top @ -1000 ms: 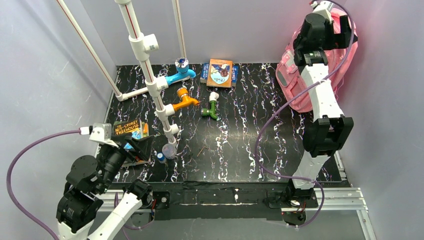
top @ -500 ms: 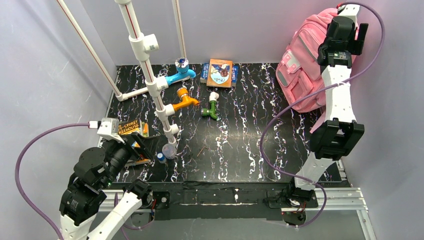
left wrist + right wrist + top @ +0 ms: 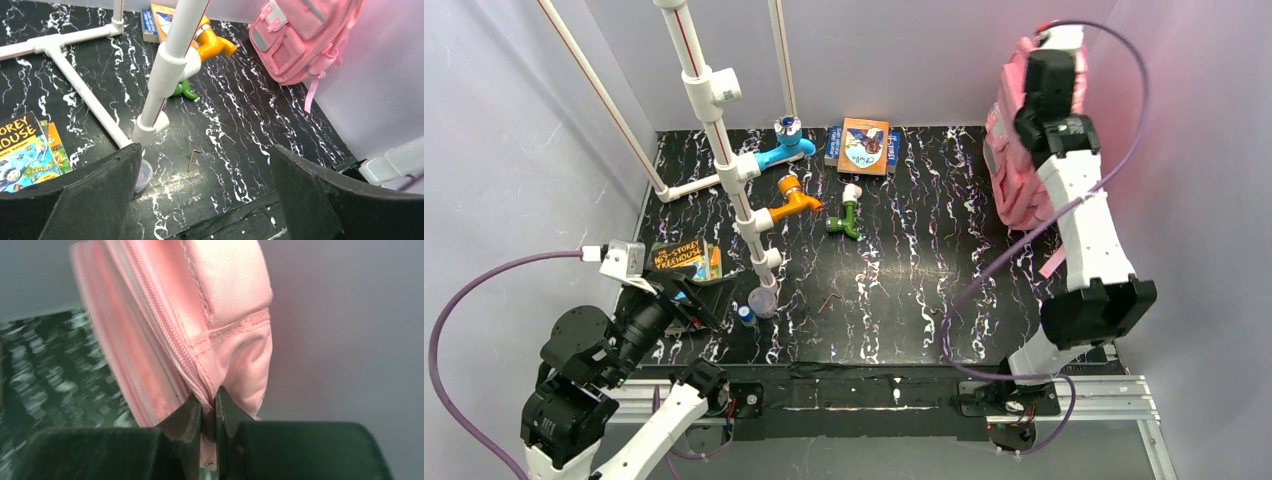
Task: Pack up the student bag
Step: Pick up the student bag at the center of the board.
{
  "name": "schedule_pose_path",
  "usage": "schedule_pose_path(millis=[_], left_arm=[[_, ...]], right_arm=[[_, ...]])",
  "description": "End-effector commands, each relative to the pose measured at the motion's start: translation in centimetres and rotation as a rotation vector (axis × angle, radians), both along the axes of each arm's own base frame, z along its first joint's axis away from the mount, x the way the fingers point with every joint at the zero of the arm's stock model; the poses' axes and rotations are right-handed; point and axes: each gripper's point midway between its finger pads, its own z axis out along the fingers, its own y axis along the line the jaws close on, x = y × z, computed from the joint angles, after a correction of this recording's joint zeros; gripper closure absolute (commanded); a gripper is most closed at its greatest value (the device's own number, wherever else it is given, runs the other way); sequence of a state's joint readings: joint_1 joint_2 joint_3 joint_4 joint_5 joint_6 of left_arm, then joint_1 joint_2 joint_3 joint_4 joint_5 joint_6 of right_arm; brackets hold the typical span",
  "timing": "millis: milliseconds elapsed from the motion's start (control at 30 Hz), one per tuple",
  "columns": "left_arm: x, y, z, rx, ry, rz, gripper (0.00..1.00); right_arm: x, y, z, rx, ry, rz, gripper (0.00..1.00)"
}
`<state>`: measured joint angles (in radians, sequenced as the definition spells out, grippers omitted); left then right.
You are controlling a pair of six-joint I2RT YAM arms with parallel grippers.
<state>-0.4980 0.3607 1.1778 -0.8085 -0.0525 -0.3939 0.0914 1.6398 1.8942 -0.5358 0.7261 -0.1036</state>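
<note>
Your right tool [image 3: 208, 399] is pinched together on a seam of the pink backpack [image 3: 220, 300], which is upright at the far right corner of the bench [image 3: 904, 290], close to the side wall. Your left tool [image 3: 207, 195] hangs with its fingers wide apart above the near left of the bench, near a Treehouse paperback [image 3: 22, 150] and the white pipe frame [image 3: 170, 65].

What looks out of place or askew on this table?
The student bag at the far right corner stands tilted rather than lying flat. The right gripper pinches its pink fabric, and one strap dangles loose.
</note>
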Motion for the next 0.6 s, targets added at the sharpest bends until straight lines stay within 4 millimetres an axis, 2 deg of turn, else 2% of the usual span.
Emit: schedule_pose_path(millis=[0, 67, 133, 200, 267, 367, 433, 533, 567], left_arm=[[0.2, -0.7, 0.9, 0.053, -0.016, -0.047, 0.01], [0.4, -0.9, 0.9, 0.048, -0.008, -0.053, 0.01], [0.5, -1.5, 0.6, 0.037, 0.012, -0.075, 0.01], [0.6, -2.2, 0.1, 0.009, 0.049, -0.094, 0.01], [0.5, -2.8, -0.2, -0.029, 0.079, -0.110, 0.01], [0.0, -3.6, -0.2, -0.083, 0.118, -0.138, 0.01], [-0.4, -3.9, 0.1, -0.105, 0.126, -0.162, 0.01], [-0.8, -3.7, 0.7, -0.096, 0.114, -0.165, 0.01], [-0.9, -3.6, 0.8, -0.089, 0.112, -0.165, 0.01]], right_arm=[[-6.8, 7.2, 4.2, 0.148, -0.096, 0.142, 0.99], [-8.8, 8.1, 6.8, 0.288, -0.199, 0.178, 0.99], [-9.8, 8.9, 8.7, 0.436, -0.326, 0.185, 0.99], [-8.8, 10.5, 10.4, 0.583, -0.452, 0.227, 0.99], [-6.7, 11.6, 11.3, 0.730, -0.564, 0.216, 0.99], [-3.9, 10.6, 12.7, 0.833, -0.733, 0.081, 0.99], [-2.8, 8.7, 13.7, 0.832, -0.845, -0.044, 0.99], [-4.8, 5.8, 17.1, 0.854, -1.043, -0.155, 0.99], [-5.7, 4.9, 17.2, 0.838, -1.079, -0.202, 0.99]])
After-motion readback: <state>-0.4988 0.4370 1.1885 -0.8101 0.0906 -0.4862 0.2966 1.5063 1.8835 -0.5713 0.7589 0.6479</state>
